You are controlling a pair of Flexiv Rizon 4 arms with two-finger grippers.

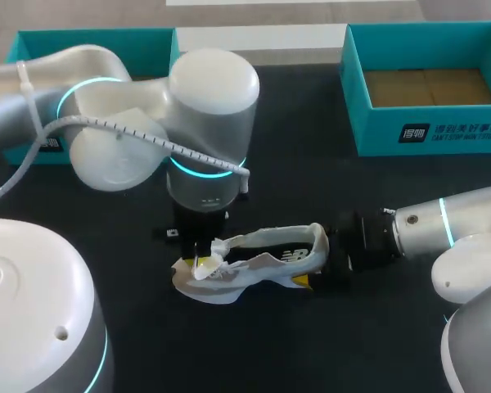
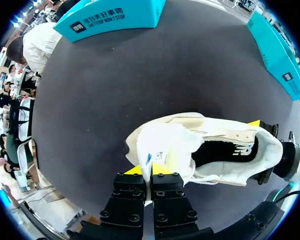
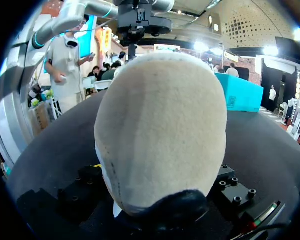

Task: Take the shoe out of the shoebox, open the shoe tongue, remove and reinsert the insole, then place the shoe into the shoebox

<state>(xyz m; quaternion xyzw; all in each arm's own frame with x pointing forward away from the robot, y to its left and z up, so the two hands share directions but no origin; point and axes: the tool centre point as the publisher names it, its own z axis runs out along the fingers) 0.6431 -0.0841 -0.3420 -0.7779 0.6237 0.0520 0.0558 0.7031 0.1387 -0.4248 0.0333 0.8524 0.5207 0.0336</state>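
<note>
Plainly, we judge the step in hand to be opening the tongue. Our left end effector (image 2: pixel 148 170) is clenched on a thin white flap at the throat of the shoe (image 1: pixel 266 260), which we take for the tongue (image 2: pixel 165 142). The shoe stands upright on the dark bench (image 1: pixel 311 188), between the two arms, outside both boxes. To do this well, we should draw the flap up and toward the toe in a slow arc, so the soft upper does not crumple or slip out of the pinch. At the heel, our right end effector (image 2: pixel 260 150) grips the shoe from two sides. That hold should stay firm and low, so the pull opens the throat instead of dragging the whole shoe along.

The left shoebox (image 1: pixel 90 37) sits at the far edge, mostly hidden behind our left arm (image 1: pixel 123 123); we cannot tell what it holds. The right shoebox (image 1: pixel 430 131) stands open, showing only its bare brown floor.
</note>
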